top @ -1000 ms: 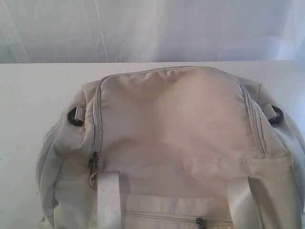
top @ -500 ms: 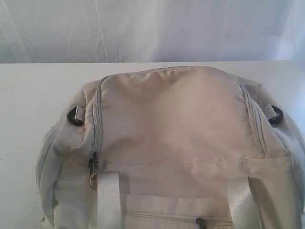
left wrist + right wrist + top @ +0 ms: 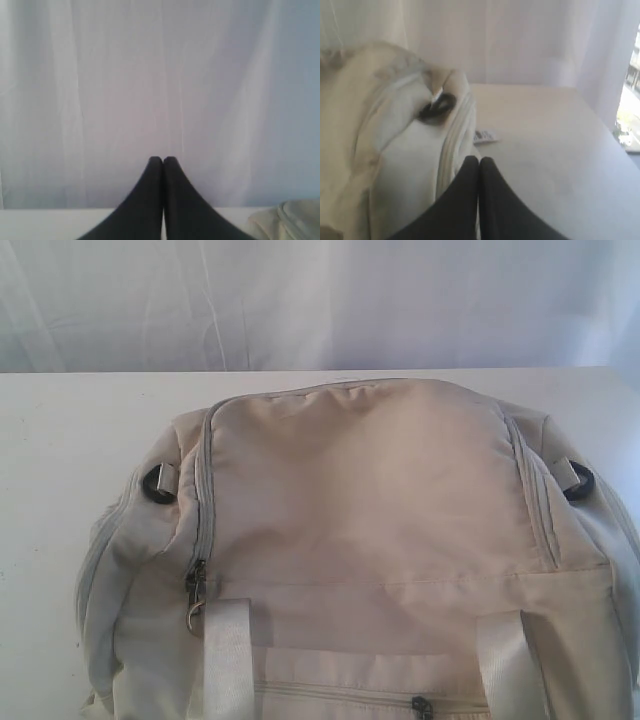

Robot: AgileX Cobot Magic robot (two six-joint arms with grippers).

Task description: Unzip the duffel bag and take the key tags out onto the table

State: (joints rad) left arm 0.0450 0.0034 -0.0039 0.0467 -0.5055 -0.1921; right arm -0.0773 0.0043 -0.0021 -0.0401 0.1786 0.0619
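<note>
Currently the right gripper (image 3: pixel 479 161), closed empty, is sitting beside the zipped duffel bag (image 3: pixel 360 530) — the left gripper (image 3: pixel 163 160), also closed, is glimpsing only its corner; contents hidden.

Matt cream-beige fabric duffel bag (image 3: pixel 370 500) on a smooth white desk (image 3: pixel 70 430).
The bag's cloth is finely woven, dull and softly creased; its grey zipper tape (image 3: pixel 205 490) looks ribbed, with a dull metal pull (image 3: pixel 195 592). The flat white webbing handle (image 3: pixel 228 660) has a coarser weave, and the black D-ring (image 3: pixel 158 485) looks smooth and faintly glossy. The desk is plain and matt. The white curtain (image 3: pixel 300 300) is thin, folded cloth. The left pincer (image 3: pixel 163 161) and right pincer (image 3: pixel 479 161) are smooth, matt black.
</note>
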